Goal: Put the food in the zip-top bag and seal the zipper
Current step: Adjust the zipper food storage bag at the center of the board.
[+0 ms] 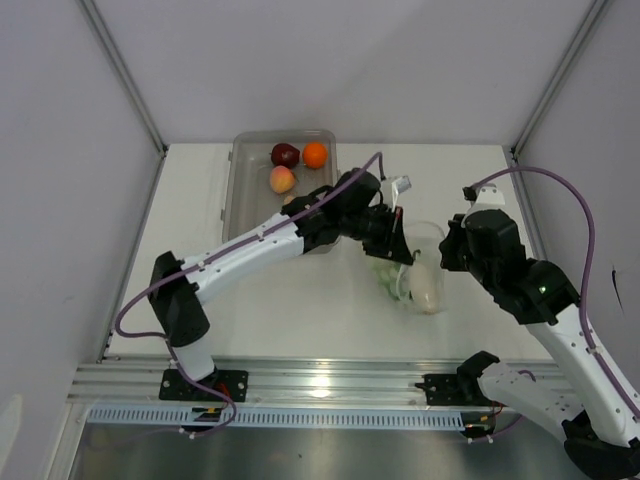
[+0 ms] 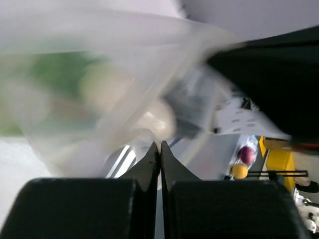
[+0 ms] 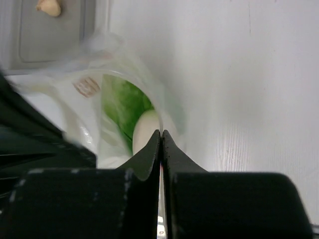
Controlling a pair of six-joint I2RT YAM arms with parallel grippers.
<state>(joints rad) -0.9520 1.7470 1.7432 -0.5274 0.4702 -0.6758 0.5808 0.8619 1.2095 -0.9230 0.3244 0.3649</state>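
The left gripper [image 2: 160, 148] is pressing its fingers fully together, pinching the film of the zip-top bag [image 1: 425, 240] at their tips. The right gripper [image 3: 161, 134] is clamping its fingers flat on the bag's opposite rim (only a thin bright sliver is showing between them). The bag is hanging between the two sets of fingertips. The green lettuce [image 3: 124, 102] and white radish [image 3: 149, 127] are lying inside it, just beyond the right fingertips. The orange [image 1: 315, 154], dark red bulb [image 1: 285, 154], peach-coloured fruit [image 1: 282, 179] and small beige lump [image 3: 49, 6] are sitting in the grey tray [image 1: 232, 190], well apart from both sets of fingers
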